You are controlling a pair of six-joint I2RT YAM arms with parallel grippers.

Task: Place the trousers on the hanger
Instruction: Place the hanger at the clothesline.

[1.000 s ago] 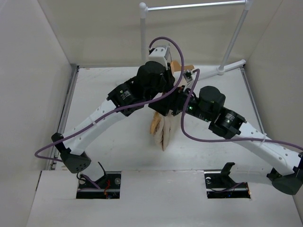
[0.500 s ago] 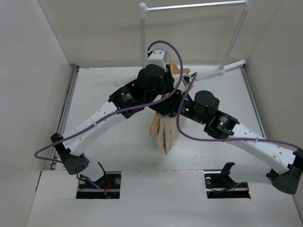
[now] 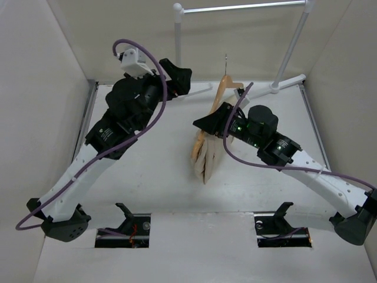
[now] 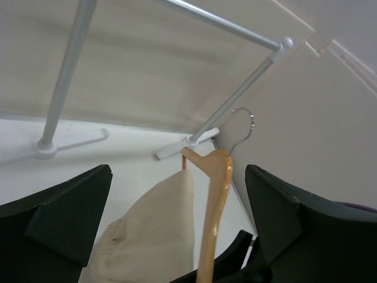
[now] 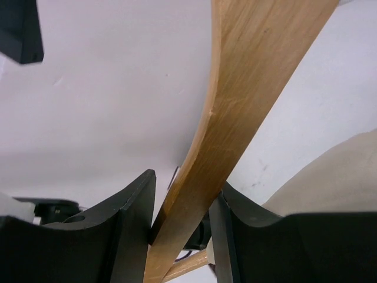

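The wooden hanger (image 3: 225,88) hangs upright above the table's middle, its metal hook (image 3: 225,59) pointing up. The beige trousers (image 3: 206,159) are draped over its crossbar and hang down in folded legs. My right gripper (image 3: 206,122) is shut on the hanger's sloping arm (image 5: 235,118), which runs between its two black fingers (image 5: 126,230); the trousers (image 5: 339,177) show at the right edge. My left gripper (image 3: 181,82) stands open and empty at the back left, apart from the hanger. In its wrist view the hanger (image 4: 215,200) and trousers (image 4: 159,230) lie ahead between the wide fingers (image 4: 65,218).
A white metal rack (image 3: 241,7) stands at the back, its posts (image 3: 178,41) and feet (image 3: 288,81) on the table's far edge. White walls close in on both sides. Purple cables loop over both arms.
My left gripper has opened, let go of the hanger and pulled back to the left. The right gripper has closed on the hanger and now holds it alone, trousers hanging from it.
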